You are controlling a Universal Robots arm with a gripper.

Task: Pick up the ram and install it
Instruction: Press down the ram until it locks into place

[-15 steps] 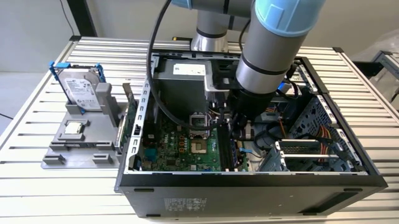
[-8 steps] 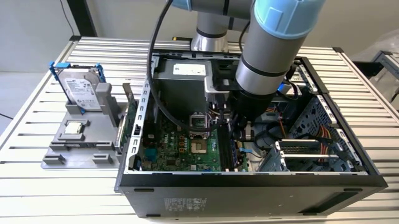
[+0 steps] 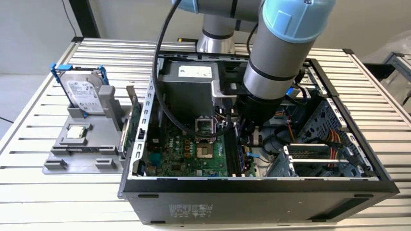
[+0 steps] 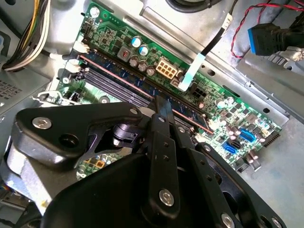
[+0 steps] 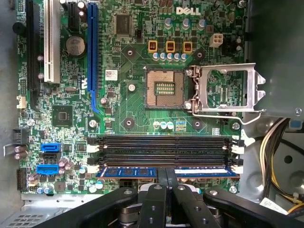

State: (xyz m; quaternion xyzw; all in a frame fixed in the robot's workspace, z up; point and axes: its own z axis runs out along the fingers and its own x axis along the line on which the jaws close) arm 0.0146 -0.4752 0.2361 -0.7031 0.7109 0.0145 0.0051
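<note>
Claw (image 5: 167, 178) fingers stand close together, pinched narrow over the middle of the ram (image 5: 166, 172), which in the first wrist view lies as a blue-edged stick along the memory slot nearest the claw, running from one white end latch to the other. Whether the fingertips truly press the ram or only sit just above its top edge cannot be told, nor whether it is fully seated. In the second wrist view the same claw (image 4: 164, 107) comes down on the ram (image 4: 128, 76) at about the stick's midpoint, the dark linkage bars filling the near part of that picture. Beside the ram lie the other black memory slots (image 5: 164, 149), bare. Past them on the green motherboard (image 5: 123, 99) sits the open processor socket (image 5: 164, 88) with its metal retention frame (image 5: 228, 90) swung up beside it, and farther on a blue expansion slot (image 5: 92, 47) and a white one. In the exterior view the arm (image 3: 276, 62) reaches down into the open computer case (image 3: 257, 192), which lies on its side on the ribbed metal surface (image 3: 38, 120). On the exterior view's left, well apart from the case, a grey holder (image 3: 80, 144) carries a silver hard drive (image 3: 82, 94) in a blue frame, standing upright.
</note>
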